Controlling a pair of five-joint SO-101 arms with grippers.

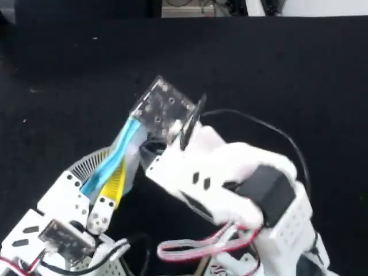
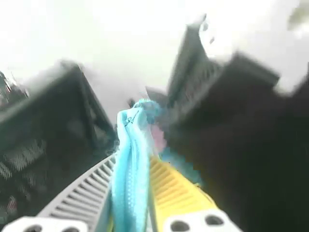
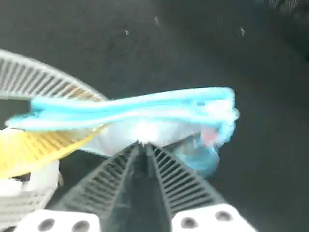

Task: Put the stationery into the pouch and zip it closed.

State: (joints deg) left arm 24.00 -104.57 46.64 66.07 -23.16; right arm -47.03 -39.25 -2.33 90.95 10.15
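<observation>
A clear pouch with a light blue zipper edge hangs above the black table, held between both arms. My left gripper, with one grey and one yellow finger, is shut on the zipper edge. My right gripper, with black ribbed fingers, is shut on the pouch's clear wall just under the blue edge. Something pinkish shows through the pouch near its end. The right gripper's black fingers loom close in the left wrist view.
The black table spreads around and behind the arms. The right arm's white body and red cables hide the table's near middle. A circuit board on the right wrist sits above the pouch.
</observation>
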